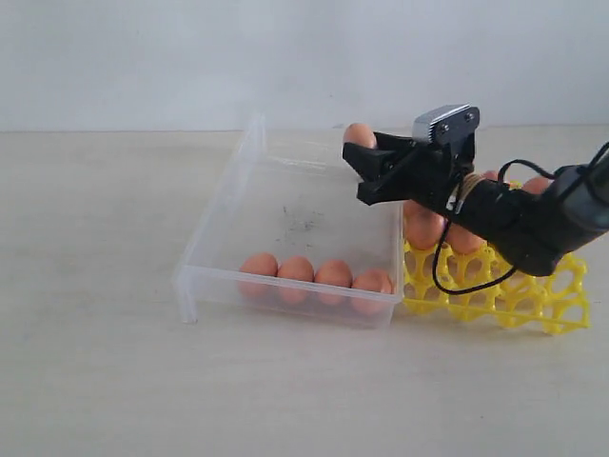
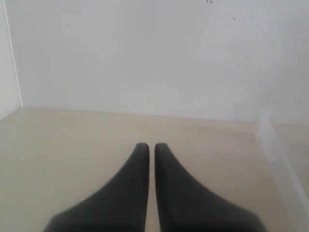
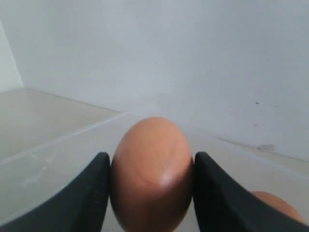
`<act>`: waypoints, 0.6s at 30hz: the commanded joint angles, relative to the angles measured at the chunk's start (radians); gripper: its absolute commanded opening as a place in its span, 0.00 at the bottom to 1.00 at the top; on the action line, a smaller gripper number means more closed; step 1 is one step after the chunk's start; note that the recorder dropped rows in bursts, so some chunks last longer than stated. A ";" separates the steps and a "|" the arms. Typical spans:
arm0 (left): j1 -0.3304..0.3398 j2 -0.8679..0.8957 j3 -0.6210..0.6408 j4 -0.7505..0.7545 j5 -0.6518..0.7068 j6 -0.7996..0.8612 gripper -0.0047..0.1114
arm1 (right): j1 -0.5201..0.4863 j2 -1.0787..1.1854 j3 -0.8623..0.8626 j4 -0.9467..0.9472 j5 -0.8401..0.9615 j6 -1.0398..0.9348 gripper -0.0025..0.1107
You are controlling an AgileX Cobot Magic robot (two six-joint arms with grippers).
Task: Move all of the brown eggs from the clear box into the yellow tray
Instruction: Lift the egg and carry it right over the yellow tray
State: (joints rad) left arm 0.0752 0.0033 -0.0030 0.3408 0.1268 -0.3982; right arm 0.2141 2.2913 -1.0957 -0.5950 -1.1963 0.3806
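Well, exterior view, clear box (image 1: 214,228): sits on the table (image 1: 95,362), left of the yellow tray (image 1: 533,300) and just beside it
Exterior view, brown eggs (image 1: 315,273): four lie side by side against the near wall of the clear box
Exterior view, tray eggs (image 1: 423,228): several sit in cups at the far left of the yellow tray, partly hidden by the arm
Exterior view, right pincer (image 1: 362,150): reaches leftward from over the yellow tray to the far right corner of the clear box, gripping the held egg (image 1: 359,134)
Left wrist view, left pincer (image 2: 147,147): closed, fingers (image 2: 135,183) side by side with nothing between them, above bare table; a wall of the clear box (image 2: 275,154) shows nearby
Right wrist view, right pincer (image 3: 152,157): both dark fingers (image 3: 94,193) press the sides of the held egg (image 3: 152,183), which stands upright between them
Right wrist view, second egg (image 3: 275,205): peeks out behind one finger; only a small part shows
Right wrist view, clear box (image 3: 48,140): its pale floor and a wall line lie beyond the held egg
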 commanded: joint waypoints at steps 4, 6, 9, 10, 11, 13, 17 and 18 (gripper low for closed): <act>-0.006 -0.003 0.003 -0.002 0.002 -0.001 0.07 | -0.113 -0.202 0.216 -0.102 -0.025 0.007 0.02; -0.006 -0.003 0.003 -0.002 0.002 -0.001 0.07 | -0.147 -0.262 0.298 -0.094 -0.025 0.000 0.02; -0.006 -0.003 0.003 -0.002 0.002 -0.001 0.07 | -0.202 -0.348 0.417 -0.094 -0.025 0.000 0.02; -0.006 -0.003 0.003 -0.002 0.002 -0.001 0.07 | -0.222 -0.378 0.461 -0.094 -0.025 -0.006 0.02; -0.006 -0.003 0.003 -0.002 0.002 -0.001 0.07 | -0.241 -0.401 0.496 -0.094 -0.025 -0.016 0.02; -0.006 -0.003 0.003 -0.002 0.002 -0.001 0.07 | -0.292 -0.469 0.616 -0.110 -0.025 -0.018 0.02; -0.006 -0.003 0.003 -0.002 0.002 -0.001 0.07 | -0.325 -0.447 0.705 -0.149 -0.025 -0.055 0.02; -0.006 -0.003 0.003 -0.002 0.002 -0.001 0.07 | -0.325 -0.436 0.705 -0.151 -0.025 -0.058 0.02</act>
State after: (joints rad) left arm 0.0752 0.0033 -0.0030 0.3408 0.1268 -0.3982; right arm -0.1023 1.8343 -0.4018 -0.7288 -1.2098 0.3468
